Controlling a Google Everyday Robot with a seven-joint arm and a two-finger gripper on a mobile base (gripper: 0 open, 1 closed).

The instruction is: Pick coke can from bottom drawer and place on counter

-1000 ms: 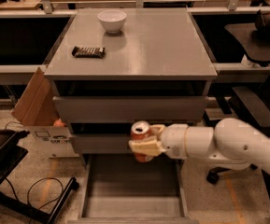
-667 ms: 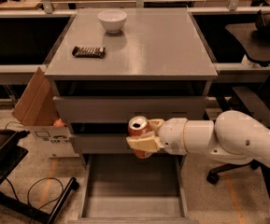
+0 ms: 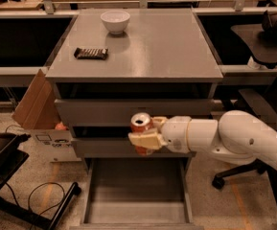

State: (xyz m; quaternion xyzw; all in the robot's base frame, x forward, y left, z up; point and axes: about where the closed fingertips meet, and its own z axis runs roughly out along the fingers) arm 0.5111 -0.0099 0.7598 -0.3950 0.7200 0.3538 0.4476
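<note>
Camera view showed the white arm [image 3: 234,138] reaching in flat from 3 o'clock, pointing to 9 o'clock. Its tool [image 3: 144,132] squeezed both fingers around the coke can [image 3: 140,123], held upright above the open bottom drawer [image 3: 135,190], at 6 o'clock from the table [image 3: 167,47].

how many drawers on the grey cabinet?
3. Top drawer and middle drawer, stacked under the counter, look shut; bottom drawer is pulled open. Gripper holds the coke can in front of the middle drawer.
</note>
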